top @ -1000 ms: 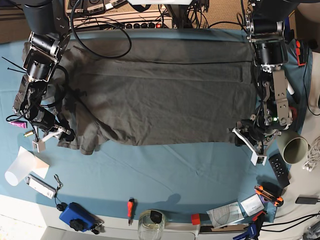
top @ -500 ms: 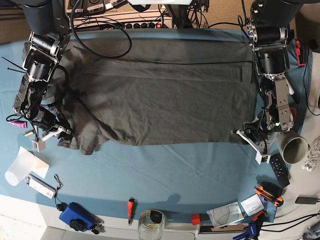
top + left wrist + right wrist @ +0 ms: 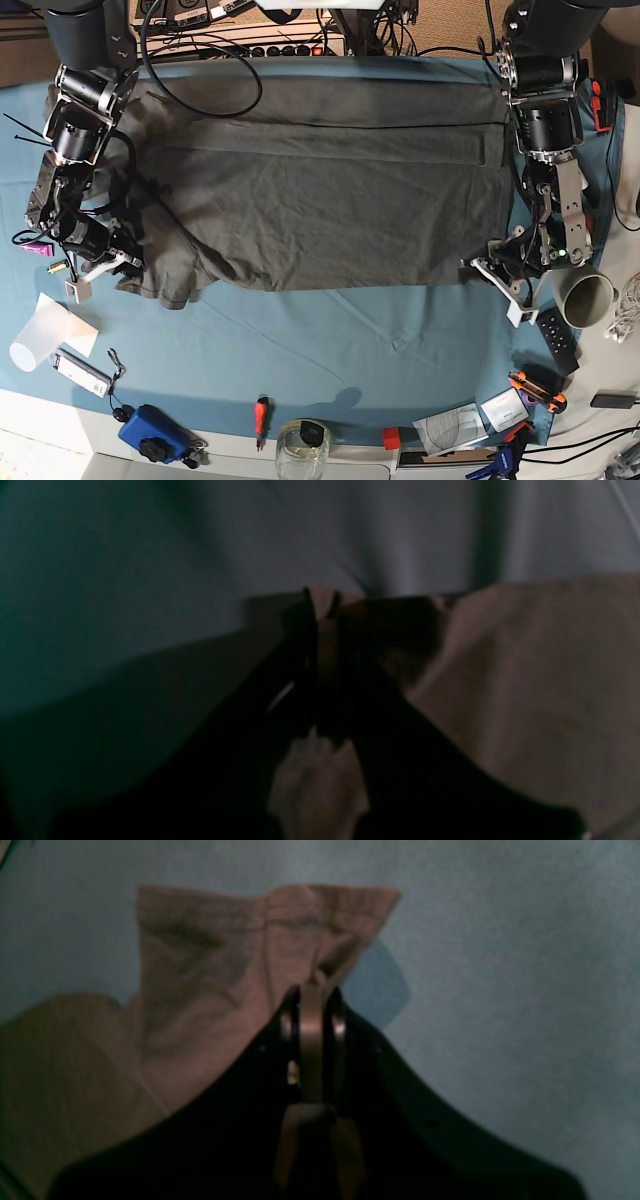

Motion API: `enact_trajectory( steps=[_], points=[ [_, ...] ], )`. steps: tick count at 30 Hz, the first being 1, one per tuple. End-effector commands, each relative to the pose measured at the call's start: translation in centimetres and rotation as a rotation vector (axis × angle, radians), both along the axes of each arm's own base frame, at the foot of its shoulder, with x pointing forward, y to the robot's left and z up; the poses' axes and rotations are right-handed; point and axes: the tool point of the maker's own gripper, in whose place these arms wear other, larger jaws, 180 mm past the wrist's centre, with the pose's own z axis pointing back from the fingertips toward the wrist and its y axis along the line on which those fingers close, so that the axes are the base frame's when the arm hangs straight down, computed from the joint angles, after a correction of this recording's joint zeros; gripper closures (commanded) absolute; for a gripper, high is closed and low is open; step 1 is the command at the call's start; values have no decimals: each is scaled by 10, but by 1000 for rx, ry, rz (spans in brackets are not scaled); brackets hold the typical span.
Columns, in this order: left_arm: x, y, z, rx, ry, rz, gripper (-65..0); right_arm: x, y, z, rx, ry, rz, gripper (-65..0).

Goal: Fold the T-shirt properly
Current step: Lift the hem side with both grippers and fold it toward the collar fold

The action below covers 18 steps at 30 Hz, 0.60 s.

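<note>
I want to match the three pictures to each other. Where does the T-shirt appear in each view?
Base: the T-shirt lies spread over the middle and upper table.
Left wrist: its corner fills the right side, pinched in the left end effector.
Right wrist: a bunched corner at upper left, pinched in the right end effector.
Shared landmark: the blue-teal table cloth under the shirt.
</note>
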Motion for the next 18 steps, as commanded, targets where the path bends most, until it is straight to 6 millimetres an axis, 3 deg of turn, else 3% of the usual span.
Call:
enact_trajectory(
  steps=[1, 9, 13, 18],
  points=[
    [-16, -11, -8, -8, 88, -49, 0, 14, -15, 25, -22, -62, -13, 0],
    [-1, -22, 34, -37, -6, -87, 0, 16, -23, 45, -17, -122, 26, 0],
    [0, -22, 37, -33, -15, -91, 0, 19, -21, 55, 20, -156, 29, 0],
    [-1, -22, 39, -33, -13, -98, 0, 27, -21, 83, -33, -220, 61, 0]
  ],
)
